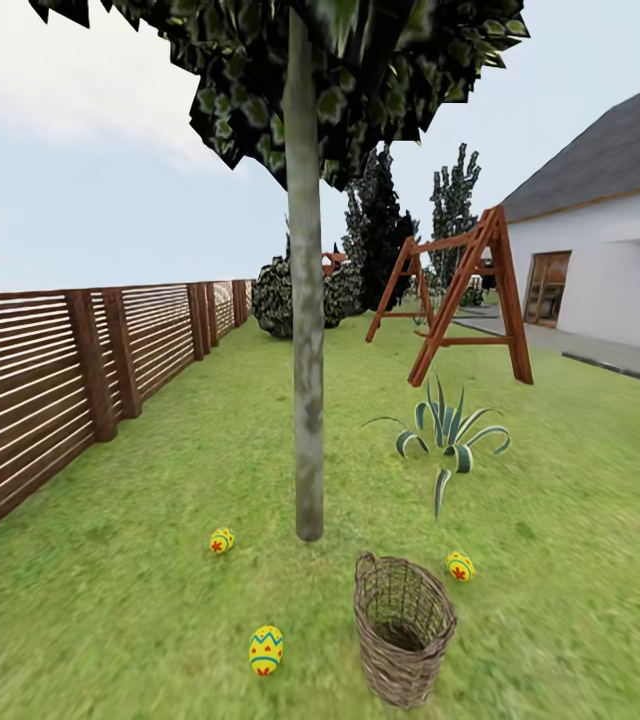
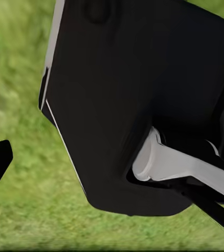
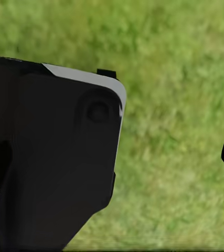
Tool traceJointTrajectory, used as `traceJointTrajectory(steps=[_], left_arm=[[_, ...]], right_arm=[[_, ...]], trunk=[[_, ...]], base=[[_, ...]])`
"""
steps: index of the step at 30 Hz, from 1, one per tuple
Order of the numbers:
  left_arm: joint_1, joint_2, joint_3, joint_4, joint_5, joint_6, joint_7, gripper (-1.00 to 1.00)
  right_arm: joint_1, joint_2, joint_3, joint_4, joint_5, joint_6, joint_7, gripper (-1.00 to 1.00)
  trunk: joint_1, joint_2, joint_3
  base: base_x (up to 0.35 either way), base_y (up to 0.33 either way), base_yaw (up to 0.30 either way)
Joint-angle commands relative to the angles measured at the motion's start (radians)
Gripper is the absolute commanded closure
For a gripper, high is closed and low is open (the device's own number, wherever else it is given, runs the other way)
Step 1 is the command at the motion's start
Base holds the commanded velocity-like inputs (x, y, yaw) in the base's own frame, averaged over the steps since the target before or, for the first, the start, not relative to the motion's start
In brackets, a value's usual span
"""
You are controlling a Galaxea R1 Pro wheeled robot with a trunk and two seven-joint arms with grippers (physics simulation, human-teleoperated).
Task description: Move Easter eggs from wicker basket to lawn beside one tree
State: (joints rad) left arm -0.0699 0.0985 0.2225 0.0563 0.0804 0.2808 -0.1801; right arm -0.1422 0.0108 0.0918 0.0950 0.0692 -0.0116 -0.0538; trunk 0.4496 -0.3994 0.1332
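Three eggs [image 1: 266, 649] lie around the tree [image 1: 307, 400]; end effector states unclear.

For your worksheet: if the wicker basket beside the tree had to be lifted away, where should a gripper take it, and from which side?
Grip the small loop handle on the rim of the wicker basket, coming down from above on its tree-facing side. The basket stands upright and open-topped, and its body looks too wide for the jaws; the thin rim would probably serve as a second choice.
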Motion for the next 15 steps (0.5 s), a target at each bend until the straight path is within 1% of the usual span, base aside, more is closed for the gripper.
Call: traceJointTrajectory(steps=[1,3,10,11,12,13,15], left_arm=[[0.003,-0.001,0.001,0.002,0.009,0.003,-0.002,-1.0],[0.011,-0.001,0.001,0.002,0.009,0.003,-0.002,-1.0],[0.08,-0.006,0.001,0.002,0.009,-0.001,-0.002,-1.0],[0.089,-0.007,0.001,0.002,0.009,-0.018,-0.002,-1.0],[0.098,-0.007,0.001,0.003,0.009,-0.054,-0.002,-1.0],[0.113,-0.007,0.001,0.003,0.009,-0.12,-0.001,-1.0],[0.131,-0.006,0.001,0.003,0.009,-0.168,-0.001,-1.0]], right_arm=[[0.004,0.0,0.007,0.003,0.007,-0.005,-0.005,-1.0],[0.013,0.0,0.006,0.003,0.007,-0.01,-0.005,-1.0],[0.079,-0.001,0.006,0.003,0.008,-0.016,-0.005,-1.0],[0.084,-0.002,0.006,0.003,0.008,-0.016,-0.005,-1.0],[0.087,-0.003,0.006,0.004,0.008,-0.016,-0.005,-1.0],[0.091,-0.005,0.006,0.004,0.008,-0.015,-0.005,-1.0],[0.103,-0.005,0.007,0.005,0.008,-0.014,-0.005,-1.0]], trunk=[[0.0,-0.001,0.001],[0.0,-0.001,0.005],[0.0,-0.001,0.016],[0.0,-0.001,0.018],[0.0,-0.001,0.02],[0.0,-0.001,0.021],[0.0,-0.001,0.025]], base=[[0.0,0.0,0.0],[0.0,0.0,0.0],[0.0,0.0,0.0],[0.0,0.0,0.0],[0.0,0.0,0.0],[0.0,0.0,0.0],[0.0,0.0,0.0]])
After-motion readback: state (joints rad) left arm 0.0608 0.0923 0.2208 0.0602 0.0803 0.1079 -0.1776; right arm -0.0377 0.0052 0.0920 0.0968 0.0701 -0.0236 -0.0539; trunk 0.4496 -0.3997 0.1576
